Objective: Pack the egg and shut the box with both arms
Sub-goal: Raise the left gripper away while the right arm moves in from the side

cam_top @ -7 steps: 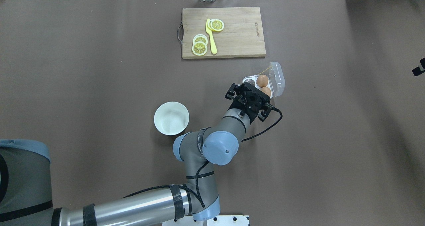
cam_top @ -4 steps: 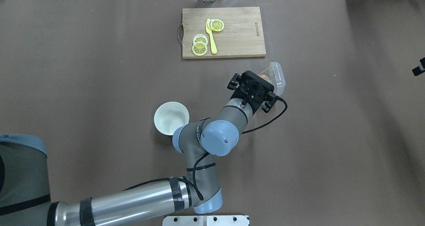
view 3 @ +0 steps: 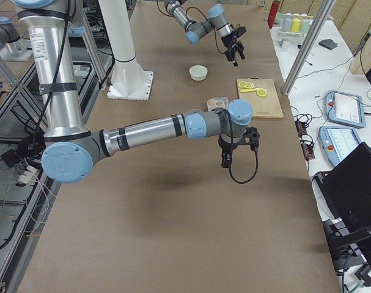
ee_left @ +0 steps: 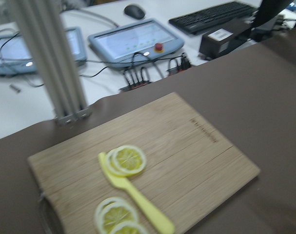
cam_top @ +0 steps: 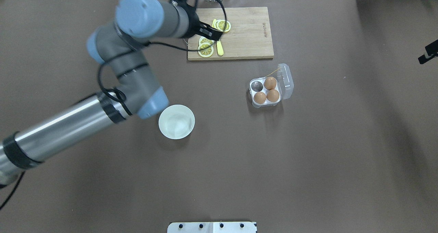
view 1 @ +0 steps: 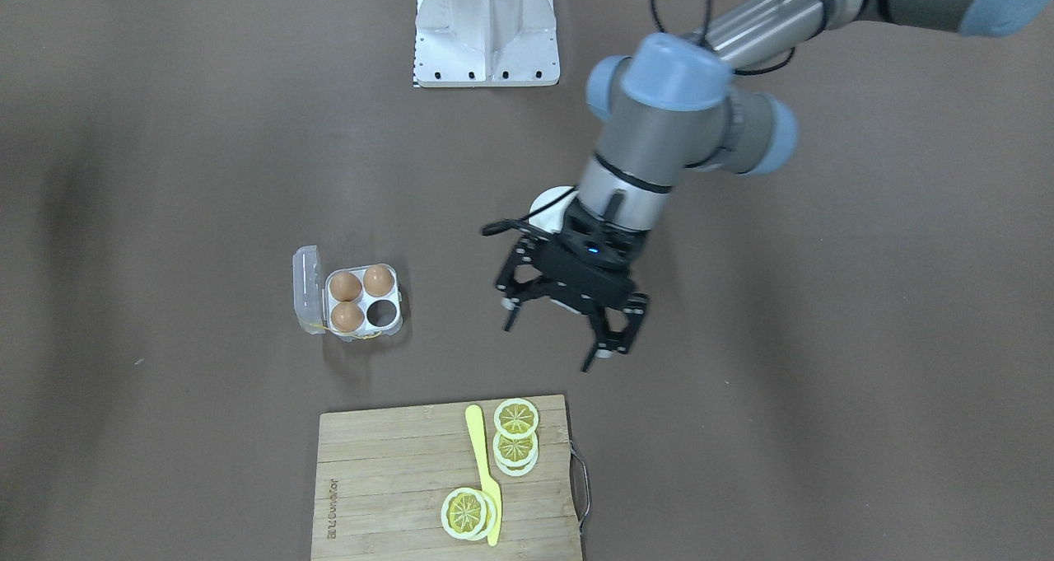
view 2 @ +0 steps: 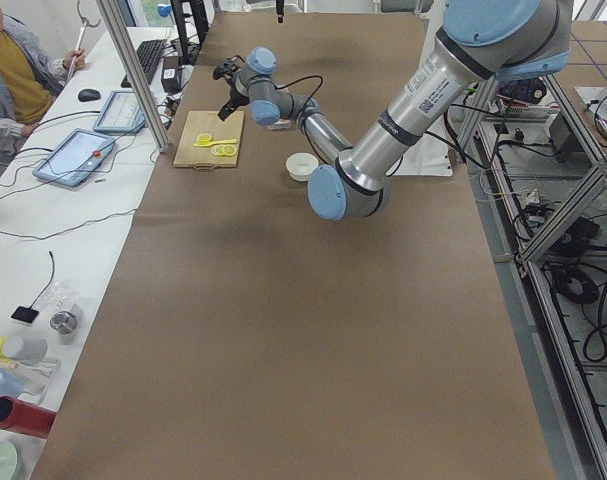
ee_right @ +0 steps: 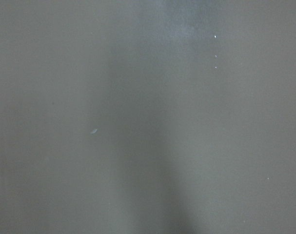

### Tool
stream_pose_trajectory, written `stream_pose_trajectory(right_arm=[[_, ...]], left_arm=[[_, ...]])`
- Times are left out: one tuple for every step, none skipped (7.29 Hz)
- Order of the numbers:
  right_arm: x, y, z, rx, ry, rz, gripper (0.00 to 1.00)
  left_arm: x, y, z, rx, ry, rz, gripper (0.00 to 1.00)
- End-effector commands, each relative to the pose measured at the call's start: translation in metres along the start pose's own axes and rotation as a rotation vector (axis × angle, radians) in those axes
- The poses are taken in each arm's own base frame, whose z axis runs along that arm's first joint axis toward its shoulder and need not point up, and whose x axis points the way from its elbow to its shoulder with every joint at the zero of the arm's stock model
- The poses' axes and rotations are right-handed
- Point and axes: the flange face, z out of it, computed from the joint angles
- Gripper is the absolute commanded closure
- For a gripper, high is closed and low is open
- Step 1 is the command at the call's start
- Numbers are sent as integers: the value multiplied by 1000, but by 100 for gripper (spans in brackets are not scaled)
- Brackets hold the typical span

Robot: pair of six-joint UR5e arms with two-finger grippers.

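Observation:
The clear box [cam_top: 253,102] stands open right of the table's middle, its lid [cam_top: 286,79] tipped up on the right. Three brown eggs sit in it [cam_top: 270,83] [cam_top: 273,95] [cam_top: 260,97]; the far-left cup [cam_top: 257,86] is empty. It also shows in the front-facing view [view 1: 364,331]. My left gripper [view 1: 550,343] is open and empty, raised high and well away from the box, between the bowl and the cutting board. My right gripper [view 3: 237,151] hangs over bare table to the box's right; only a black bit shows at the overhead view's right edge, and I cannot tell its state.
A white bowl [cam_top: 176,121] stands left of the box. A wooden cutting board [cam_top: 239,34] with lemon slices [cam_top: 206,48] and a yellow knife [cam_top: 219,48] lies at the back. The left wrist view looks down on this board [ee_left: 187,146]. The right wrist view shows only brown table.
My left gripper has lifted off the box and swung far left and back, up over the cutting board side. The box is uncovered and shows three eggs.

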Motion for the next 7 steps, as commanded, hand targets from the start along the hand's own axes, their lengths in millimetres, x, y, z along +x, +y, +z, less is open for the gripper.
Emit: stream_pose_trajectory(right_arm=[[-70, -24, 12, 19, 52, -30, 0], [-128, -30, 26, 30, 72, -18, 0], [-175, -26, 41, 39, 85, -1, 1], [-197, -15, 60, 25, 102, -21, 3], [-206, -8, 75, 3, 106, -39, 28], [-220, 2, 91, -23, 106, -39, 99], [-230, 10, 110, -53, 112, -52, 100]], left_arm=[[-113, 25, -83, -190, -49, -206, 5], [-153, 79, -97, -240, -101, -261, 6], [-177, 102, -103, -293, -159, -313, 6], [-204, 105, -111, -353, -213, -296, 6], [-240, 101, -134, -405, -259, -248, 6], [-271, 96, -157, -422, -283, -216, 6], [-298, 95, -173, -436, -295, -190, 6]])
